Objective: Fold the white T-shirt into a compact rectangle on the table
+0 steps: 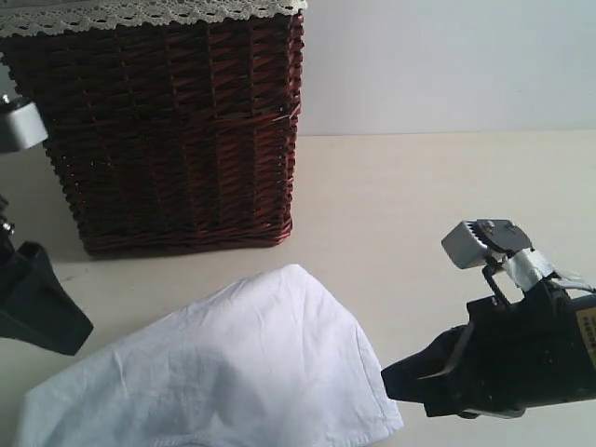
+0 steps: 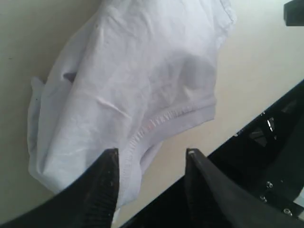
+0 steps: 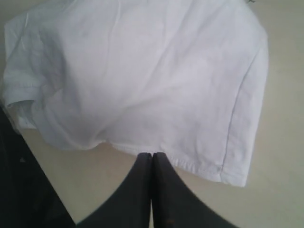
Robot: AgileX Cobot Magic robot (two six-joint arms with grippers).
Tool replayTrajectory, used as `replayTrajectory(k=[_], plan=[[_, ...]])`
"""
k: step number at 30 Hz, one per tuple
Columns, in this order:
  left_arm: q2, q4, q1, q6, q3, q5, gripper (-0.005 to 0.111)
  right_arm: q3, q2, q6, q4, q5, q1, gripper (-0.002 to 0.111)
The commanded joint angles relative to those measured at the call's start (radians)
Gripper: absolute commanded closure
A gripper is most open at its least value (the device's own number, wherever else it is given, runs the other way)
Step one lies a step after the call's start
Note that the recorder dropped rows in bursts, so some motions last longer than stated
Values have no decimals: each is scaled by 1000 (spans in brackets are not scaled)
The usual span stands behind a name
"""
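Observation:
The white T-shirt (image 1: pixel 233 368) lies bunched in a loose heap on the table (image 1: pixel 428 186), near its front edge; no red band shows. My left gripper (image 2: pixel 151 156) is open, and the stitched hem of the T-shirt (image 2: pixel 137 85) runs between its fingers close to one fingertip (image 2: pixel 111 159). In the exterior view the left gripper (image 1: pixel 74 335) hangs just left of the cloth. My right gripper (image 3: pixel 152 155) is shut, its tips meeting right at the hem of the T-shirt (image 3: pixel 142 80), with no cloth visible between them. It sits at the shirt's right edge (image 1: pixel 396 382).
A dark red-brown wicker basket (image 1: pixel 177 130) with lace trim stands at the back left, behind the shirt. Bare tabletop stretches to the right of it. A dark frame (image 2: pixel 266 142) lies beyond the table's front edge.

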Motion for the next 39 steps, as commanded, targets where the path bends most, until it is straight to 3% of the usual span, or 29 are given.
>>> replayTrajectory(k=[1, 6, 14, 20, 27, 39], plan=[[-96, -52, -2, -9, 133, -161, 63, -6, 3, 3, 44, -21, 4, 108], [-186, -159, -2, 63, 270, -287, 63, -6, 3, 3, 70, -13, 4, 108], [-239, -174, -2, 86, 360, -296, 63, -6, 3, -24, 58, 31, 4, 108], [-245, -183, -2, 105, 370, -296, 63, -6, 3, -321, 1, -33, 4, 108], [-245, -241, -2, 149, 370, -296, 63, -6, -9, -598, 1, 47, 4, 108], [-245, -254, -2, 152, 370, -296, 63, -6, -223, -1564, 1, 371, 4, 108]])
